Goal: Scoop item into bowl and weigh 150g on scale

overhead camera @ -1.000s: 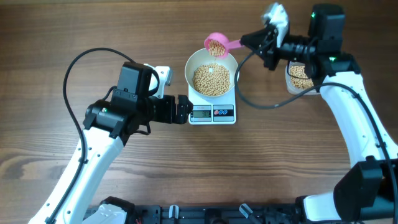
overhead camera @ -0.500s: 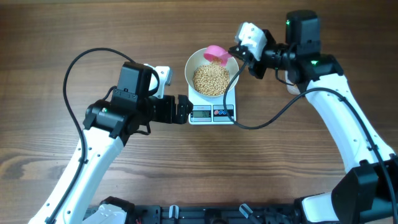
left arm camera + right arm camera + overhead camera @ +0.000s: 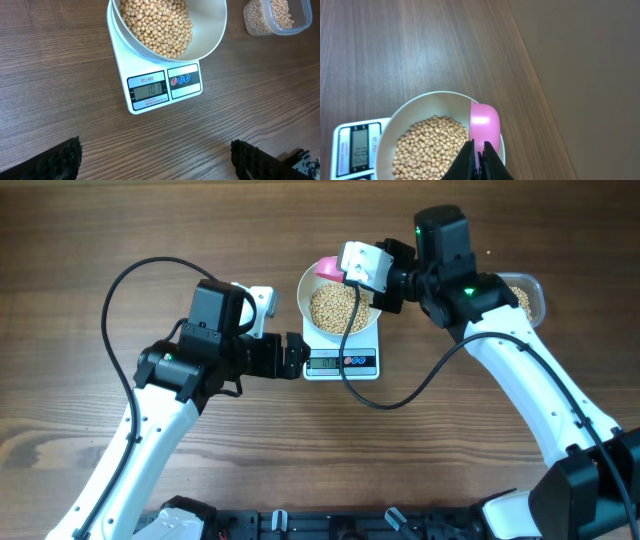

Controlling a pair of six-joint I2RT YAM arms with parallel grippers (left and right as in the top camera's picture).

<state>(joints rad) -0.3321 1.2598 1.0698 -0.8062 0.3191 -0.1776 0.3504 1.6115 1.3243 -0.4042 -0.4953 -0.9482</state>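
The white bowl (image 3: 306, 292) stands on the scale (image 3: 340, 363), holding a heap of tan beans (image 3: 338, 308). My right gripper (image 3: 372, 280) is shut on the handle of a pink scoop (image 3: 328, 268), which is tipped over the bowl's far rim. In the right wrist view the scoop (image 3: 484, 122) shows its pink back above the beans (image 3: 427, 145), with the gripper (image 3: 478, 150) clamped on the handle. My left gripper (image 3: 296, 355) sits open just left of the scale. In the left wrist view its fingers (image 3: 60, 160) are spread wide over bare wood in front of the scale (image 3: 165, 87).
A clear plastic tub (image 3: 530, 295) with more beans stands at the right, partly hidden behind the right arm. It also shows in the left wrist view as the tub (image 3: 277, 17), at the top right. A black cable loops from the right arm down past the scale.
My right arm has moved a little left and down over the bowl with the scoop. The scoop has rolled over above the bowl. The left arm has not moved.
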